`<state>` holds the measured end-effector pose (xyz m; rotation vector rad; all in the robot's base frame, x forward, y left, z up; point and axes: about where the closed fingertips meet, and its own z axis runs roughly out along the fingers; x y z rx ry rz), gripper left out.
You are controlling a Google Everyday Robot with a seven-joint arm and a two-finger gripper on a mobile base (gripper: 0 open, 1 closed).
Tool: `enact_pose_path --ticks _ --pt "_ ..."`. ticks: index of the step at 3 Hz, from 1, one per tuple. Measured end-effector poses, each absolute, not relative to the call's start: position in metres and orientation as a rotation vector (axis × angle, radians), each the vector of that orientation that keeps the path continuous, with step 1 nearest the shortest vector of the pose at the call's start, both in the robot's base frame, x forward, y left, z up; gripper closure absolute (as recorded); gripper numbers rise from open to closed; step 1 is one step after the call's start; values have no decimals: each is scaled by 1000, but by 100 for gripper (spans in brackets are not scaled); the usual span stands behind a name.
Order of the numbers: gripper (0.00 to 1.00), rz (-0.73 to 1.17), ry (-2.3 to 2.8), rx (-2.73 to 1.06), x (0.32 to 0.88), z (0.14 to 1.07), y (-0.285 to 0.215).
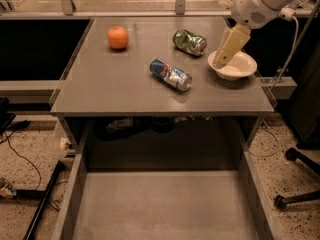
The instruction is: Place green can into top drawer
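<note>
On the flat grey table [110,89], the green can [190,42] lies on its side near the back, its shiny skin dented and crumpled. Just right of it sits a smooth white bowl [246,68], round and shallow. Over the bowl's left rim hangs the gripper [220,62], a cream, tapered wedge pointing down; it is fully open. A blue-and-silver can [171,74] lies mid-table, and a round orange [118,37] rests at the back left. Below, the top drawer [160,204] stands pulled out, a matte grey tray with low walls.
</note>
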<state>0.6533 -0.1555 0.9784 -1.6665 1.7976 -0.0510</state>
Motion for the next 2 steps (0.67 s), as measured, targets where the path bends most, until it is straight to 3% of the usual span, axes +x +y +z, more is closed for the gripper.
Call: enact_pose_path --ticks 2 --pt "0 -47 1682 -1525 737 980 -153"
